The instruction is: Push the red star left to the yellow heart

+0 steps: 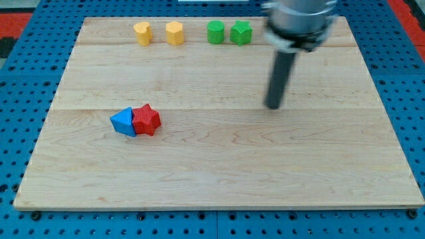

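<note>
The red star point(147, 119) lies on the wooden board point(219, 172) at the view's left of centre, touching a blue triangle point(123, 121) on its left side. The yellow heart point(142, 32) sits near the board's top edge, up and slightly left of the star. My tip point(273, 105) is well to the view's right of the red star, at about the same height in the view, and touches no block.
A yellow hexagon-like block point(174, 32) stands just right of the yellow heart. Two green blocks point(216, 32) point(241, 32) stand further right along the top edge. The board lies on a blue pegboard point(20, 99).
</note>
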Controlling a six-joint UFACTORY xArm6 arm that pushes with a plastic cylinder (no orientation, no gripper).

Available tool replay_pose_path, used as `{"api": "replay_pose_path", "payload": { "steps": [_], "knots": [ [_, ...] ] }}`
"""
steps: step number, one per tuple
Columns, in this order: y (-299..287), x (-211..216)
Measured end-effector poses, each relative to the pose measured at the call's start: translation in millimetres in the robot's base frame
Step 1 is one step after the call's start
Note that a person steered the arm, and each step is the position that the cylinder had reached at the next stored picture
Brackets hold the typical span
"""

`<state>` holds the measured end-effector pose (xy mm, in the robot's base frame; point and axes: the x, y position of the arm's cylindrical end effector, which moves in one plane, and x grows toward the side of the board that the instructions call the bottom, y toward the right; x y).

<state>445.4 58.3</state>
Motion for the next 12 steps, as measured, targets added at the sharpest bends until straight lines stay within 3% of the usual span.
{"api": "replay_pose_path", "payload": {
  "steps": [1, 2, 3, 4, 5, 6, 7, 9, 10, 12],
  "knots": [
    [-89, 4],
    [-147, 48],
    [-218, 49],
    [-269, -5],
    [-277, -23],
    [-233, 7],
    [-225, 41],
    [-217, -46],
    [-199, 5],
    [-147, -79]
  ]
}}
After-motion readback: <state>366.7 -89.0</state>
